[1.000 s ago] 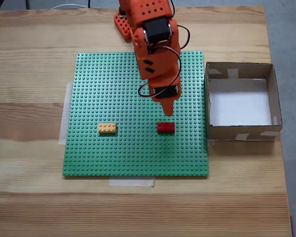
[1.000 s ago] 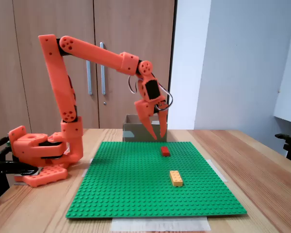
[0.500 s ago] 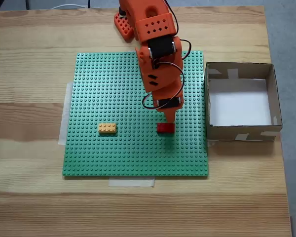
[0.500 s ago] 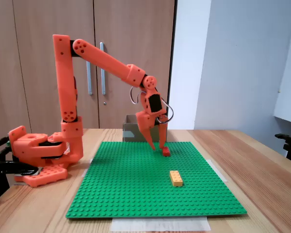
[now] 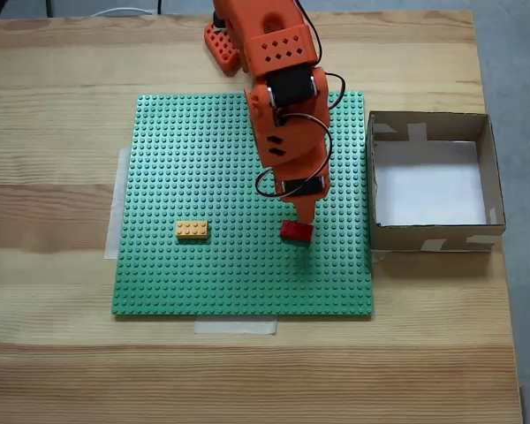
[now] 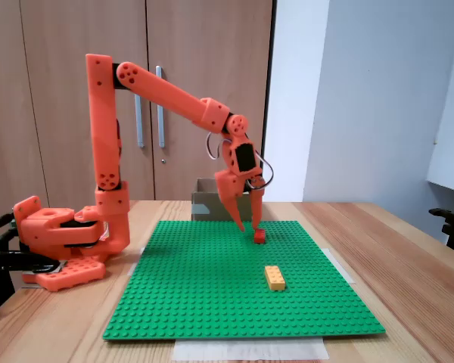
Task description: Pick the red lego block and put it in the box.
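Note:
The red lego block point(image 5: 296, 232) lies slightly askew on the green baseplate point(image 5: 194, 150), right of centre. My gripper point(image 5: 303, 215) points down at its far edge, its tip touching or just above the block. In the side fixed view the gripper point(image 6: 248, 226) stands open. One finger comes down at the red lego block point(image 6: 259, 237) and the other stands to its left. The block is not clamped between them. The box point(image 5: 428, 237), brown cardboard with a white floor, sits right of the baseplate and holds nothing. In the side fixed view the box point(image 6: 208, 206) shows behind the gripper.
A yellow-orange brick point(image 5: 192, 230) sits on the baseplate's left half, seen nearer the camera in the side fixed view point(image 6: 274, 277). The orange arm base point(image 6: 57, 242) stands beyond the plate's far edge. Bare wooden table point(image 5: 53, 132) surrounds the plate.
The gripper came down and forward over the baseplate to the red block. The block has turned slightly and shifted a little toward the plate's near edge.

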You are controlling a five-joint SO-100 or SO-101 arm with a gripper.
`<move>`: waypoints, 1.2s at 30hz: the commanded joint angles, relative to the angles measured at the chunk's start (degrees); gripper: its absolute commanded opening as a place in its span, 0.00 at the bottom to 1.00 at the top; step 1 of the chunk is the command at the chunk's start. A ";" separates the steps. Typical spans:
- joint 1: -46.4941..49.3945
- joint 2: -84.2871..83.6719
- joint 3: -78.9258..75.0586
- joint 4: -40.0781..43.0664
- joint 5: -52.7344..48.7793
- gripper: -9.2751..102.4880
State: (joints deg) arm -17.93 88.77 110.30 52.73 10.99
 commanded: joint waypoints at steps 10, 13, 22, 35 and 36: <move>0.09 4.48 -5.71 3.43 2.11 0.17; -0.18 4.92 -6.68 4.66 2.72 0.17; 0.09 4.39 -5.10 4.22 3.78 0.17; 4.13 4.04 -1.67 2.72 4.66 0.23; 4.31 4.04 -1.49 2.55 4.66 0.23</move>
State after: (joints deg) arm -14.24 91.23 108.90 55.90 15.29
